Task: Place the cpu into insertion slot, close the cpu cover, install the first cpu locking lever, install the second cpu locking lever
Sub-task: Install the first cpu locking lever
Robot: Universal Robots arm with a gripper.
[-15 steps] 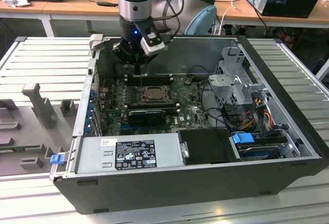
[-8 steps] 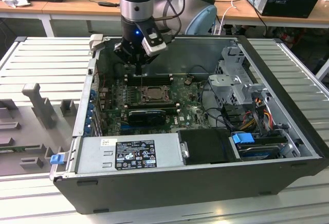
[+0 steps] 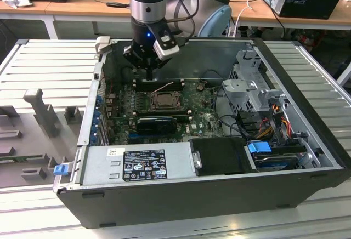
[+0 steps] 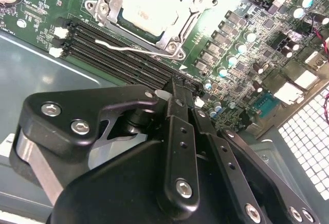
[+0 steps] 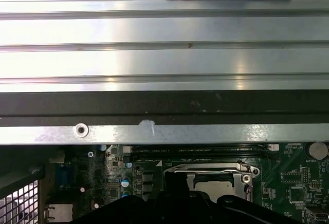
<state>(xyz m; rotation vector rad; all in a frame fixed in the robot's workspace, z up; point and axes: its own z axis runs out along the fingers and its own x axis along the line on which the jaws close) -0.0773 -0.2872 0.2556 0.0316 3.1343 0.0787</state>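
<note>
The cpu lies with its pale face up in the insertion slot on the green board. The silvery cpu cover lies flat around it, framing the chip. A thin silver locking lever slants up from the socket's edge over the memory slots; it is not latched. My gripper hangs just behind the socket in the exterior view, fingers shut together on nothing. In the first wrist view the cpu and the lever sit just past the case wall.
A black ribbed heatsink lies in front of the socket and a power supply fills the case's front. A drive cage and loose cables stand at the exterior view's right. Memory slots border the socket.
</note>
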